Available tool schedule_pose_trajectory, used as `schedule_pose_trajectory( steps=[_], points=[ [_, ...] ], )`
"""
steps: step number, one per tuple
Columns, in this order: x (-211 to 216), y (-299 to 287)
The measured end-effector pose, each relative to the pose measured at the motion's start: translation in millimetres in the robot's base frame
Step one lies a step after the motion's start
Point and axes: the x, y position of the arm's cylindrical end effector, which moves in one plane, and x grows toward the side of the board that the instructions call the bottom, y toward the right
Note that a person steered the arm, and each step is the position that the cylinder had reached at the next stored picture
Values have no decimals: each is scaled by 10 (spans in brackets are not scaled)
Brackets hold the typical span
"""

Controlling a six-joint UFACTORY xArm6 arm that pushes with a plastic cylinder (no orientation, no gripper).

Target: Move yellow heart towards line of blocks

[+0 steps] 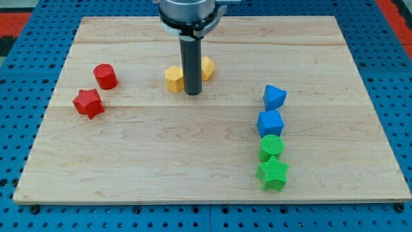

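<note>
A yellow hexagon block lies on the wooden board (pixel 206 167) left of centre near the view's top. My tip (pixel 192 93) rests on the board just right of the hexagon, touching or nearly touching it. The yellow heart sits behind the rod on its right, partly hidden. The line of blocks runs down the view's right: a blue block (pixel 275 97), a blue cube (pixel 270 122), a green cylinder (pixel 271 146) and a green star (pixel 273 174).
A red cylinder (pixel 105 76) and a red star (pixel 88 103) sit at the view's left. The board lies on a blue perforated surface (pixel 19 129).
</note>
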Motion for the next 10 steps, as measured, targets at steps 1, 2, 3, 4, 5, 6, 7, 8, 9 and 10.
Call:
schedule_pose_trajectory(
  steps=[1, 2, 3, 4, 5, 6, 7, 8, 9, 10],
  points=[
    [-102, -314],
    [-102, -479],
    [-102, -110],
    [-150, 937],
    [-757, 1277],
    [-1094, 634],
    [-988, 166],
    [-700, 466],
    [-560, 728],
    [-649, 949]
  ],
)
